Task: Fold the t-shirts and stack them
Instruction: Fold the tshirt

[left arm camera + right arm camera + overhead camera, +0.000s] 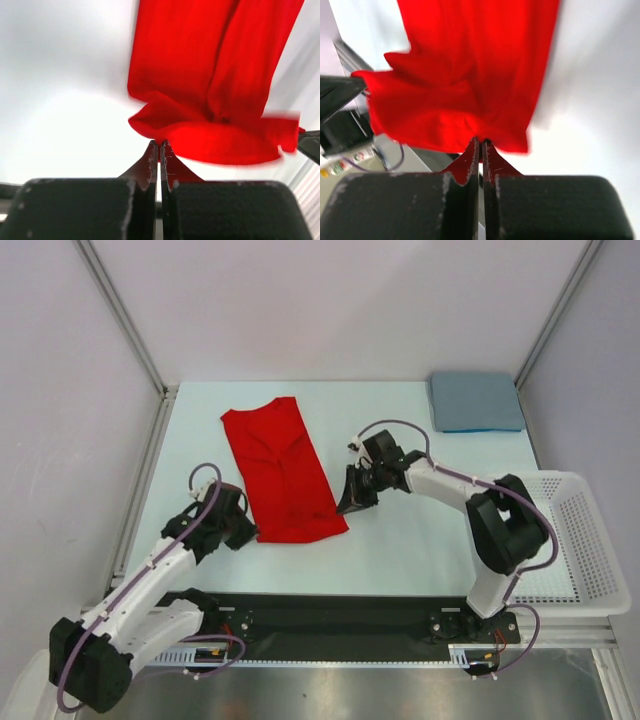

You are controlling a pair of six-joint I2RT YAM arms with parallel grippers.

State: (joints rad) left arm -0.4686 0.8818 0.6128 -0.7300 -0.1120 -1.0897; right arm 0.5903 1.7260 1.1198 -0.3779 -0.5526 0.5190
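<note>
Pinching the red shirt (280, 472) at both near-hem corners: left gripper (246, 531) clamped on the near-left one, right gripper (351, 503) clamped on the near-right one. Confirmed in both wrist views: closed tight, red cloth nipped at the tips, hem bunched and raised a little off the table (420, 540) at each pinch.

Probably gripped this way to carry the near end over toward the far end for a crosswise fold. Symmetric corner hold to keep the edge straight and avoid skewing the strip. Judgement only; no crosswise fold made yet.

Lying left of centre on the table, running near to far, far end drifting slightly left. Looks narrowed to a long strip, so likely sleeves already turned in. Creased down the middle, flat at the far end, rumpled around the pinch points. Plain bright red; no label visible from here.

Folded blue shirt (476, 401) parked at the far right corner, well apart from the red one, likely as the stack base. Flat, square, neat edges.

White mesh basket (590, 540) at the right edge, touching neither shirt.

Risk: thin tip pinch, could drop a layer on the lift.
</note>
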